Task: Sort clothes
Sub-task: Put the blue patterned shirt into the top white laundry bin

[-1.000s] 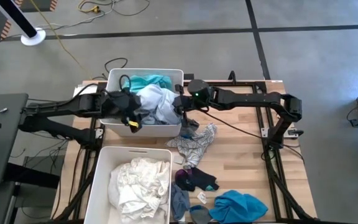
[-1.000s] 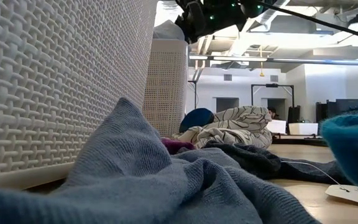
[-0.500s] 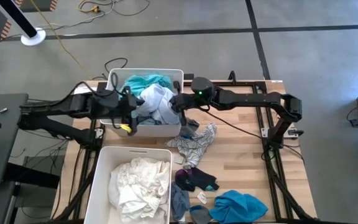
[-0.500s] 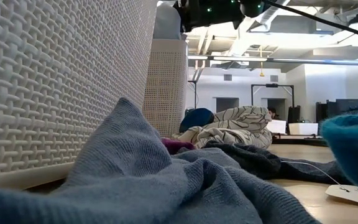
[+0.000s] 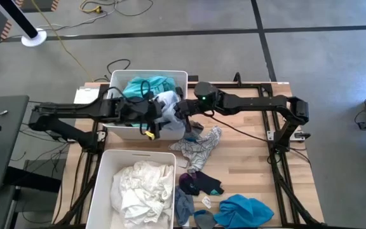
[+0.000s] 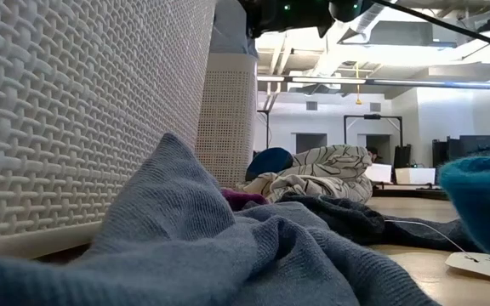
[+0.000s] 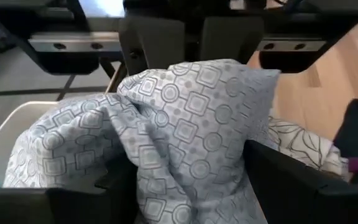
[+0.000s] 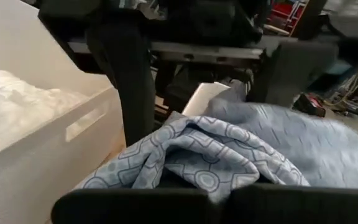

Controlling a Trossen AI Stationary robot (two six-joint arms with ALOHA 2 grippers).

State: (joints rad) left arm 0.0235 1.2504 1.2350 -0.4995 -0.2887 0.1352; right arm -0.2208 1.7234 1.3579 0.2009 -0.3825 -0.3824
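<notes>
A pale blue-grey patterned garment [image 5: 167, 105] hangs bunched over the right end of the far white bin [image 5: 148, 73], and a teal garment [image 5: 146, 84] lies inside that bin. My right gripper [image 5: 182, 113] is shut on the patterned garment [image 8: 210, 149] from the table's right. My left gripper [image 5: 152, 117] reaches in from the left and is open. Its two fingers [image 7: 73, 199] stand on either side of the garment's bunch [image 7: 191, 124]. More clothes lie loose on the table. My right gripper pinches a bunched fold of the patterned garment [image 8: 216, 177] between its two shut fingers. The fingers come almost level from the table's right. The garment is held up, and its lower part hangs into the far bin. My left gripper has the garment's bunch between its open fingers [image 7: 291, 180]; whether they touch the cloth I cannot tell.
The near white bin [image 5: 103, 184] holds white clothes [image 5: 145, 187]. On the wooden table lie a white-and-grey patterned garment [image 5: 202, 146], dark socks [image 5: 199, 183], a bright blue garment [image 5: 243, 210] and a grey-blue one [image 6: 228, 246]. Free room is at the table's right.
My left gripper has gone toward the table's right, over the far bin and up to the garment held by my right gripper. The garment, earlier spread over the bin's right half, now shows as a narrower bunch drawn a little higher, with more of the teal garment uncovered.
</notes>
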